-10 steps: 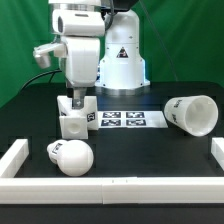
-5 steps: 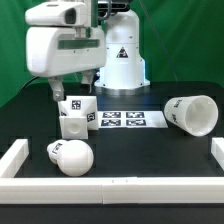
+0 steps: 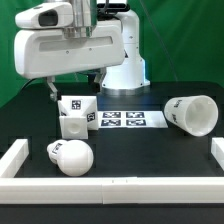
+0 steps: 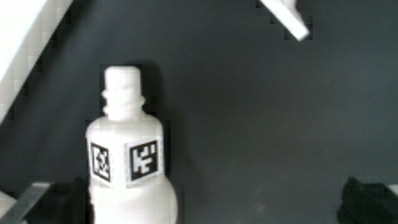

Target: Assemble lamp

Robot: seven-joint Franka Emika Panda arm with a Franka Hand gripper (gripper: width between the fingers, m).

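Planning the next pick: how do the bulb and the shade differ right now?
The bulb is a round ball; the shade is a tapered cup on its side. The bulb lies at the exterior view's left, the shade at its right. The shade looks larger. Both are white and rest on the dark table.

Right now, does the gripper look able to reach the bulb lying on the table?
Probably yes. The gripper hangs open and empty above the base, while the bulb lies apart from it on bare table with nothing over it. The low front wall nearby might crowd a finger.
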